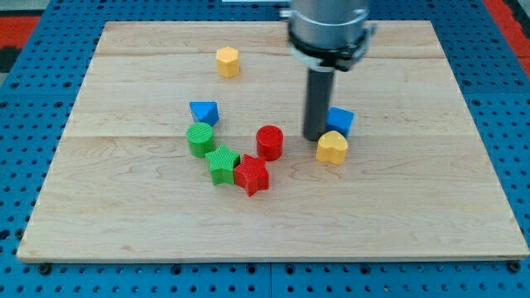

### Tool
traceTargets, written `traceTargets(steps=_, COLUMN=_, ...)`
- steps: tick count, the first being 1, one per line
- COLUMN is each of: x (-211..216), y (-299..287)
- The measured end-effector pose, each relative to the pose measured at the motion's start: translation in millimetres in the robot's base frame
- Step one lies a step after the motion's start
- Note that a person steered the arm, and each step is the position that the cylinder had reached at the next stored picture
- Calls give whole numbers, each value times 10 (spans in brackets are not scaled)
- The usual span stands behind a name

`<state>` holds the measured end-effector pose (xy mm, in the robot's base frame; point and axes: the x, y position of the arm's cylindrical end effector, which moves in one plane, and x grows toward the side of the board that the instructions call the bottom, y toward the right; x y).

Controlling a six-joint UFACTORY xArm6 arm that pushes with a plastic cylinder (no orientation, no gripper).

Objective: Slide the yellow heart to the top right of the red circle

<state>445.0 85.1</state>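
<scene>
The yellow heart [332, 147] lies on the wooden board to the right of the red circle [269, 142], at about the same height in the view. My tip [314, 137] rests on the board at the heart's upper left edge, between the heart and the red circle. A blue cube [340, 121] sits just above the heart, partly hidden behind the rod.
A red star [252, 175] and a green star [222, 165] lie below left of the red circle. A green circle [200, 140] and a blue triangle [203, 112] stand to its left. A yellow hexagon [228, 61] is near the view's top. The board's edge [273, 259] runs along the bottom.
</scene>
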Motion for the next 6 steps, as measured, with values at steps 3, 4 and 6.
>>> traceTargets(steps=3, x=382, y=525)
traceTargets(steps=4, x=481, y=147)
traceTargets(steps=6, x=600, y=-116)
